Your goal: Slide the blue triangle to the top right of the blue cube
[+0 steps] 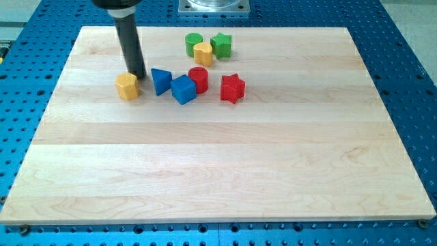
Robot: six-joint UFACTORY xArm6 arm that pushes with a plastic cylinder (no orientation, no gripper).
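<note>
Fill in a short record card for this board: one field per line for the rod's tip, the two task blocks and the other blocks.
my tip: at the view's upper left, just above the yellow block, left of the blue triangle
blue triangle: touching the left side of the blue cube
blue cube: beside the red cylinder
red star: right of the cylinder, apart
top group: green cylinder, yellow block, green star
task state: triangle not yet at the cube's top right

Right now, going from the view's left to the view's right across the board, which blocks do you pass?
Yellow block, with my tip just at its upper right → blue triangle → blue cube → red cylinder → red star. The group at the view's top overlaps these in order, so I leave it out.
</note>
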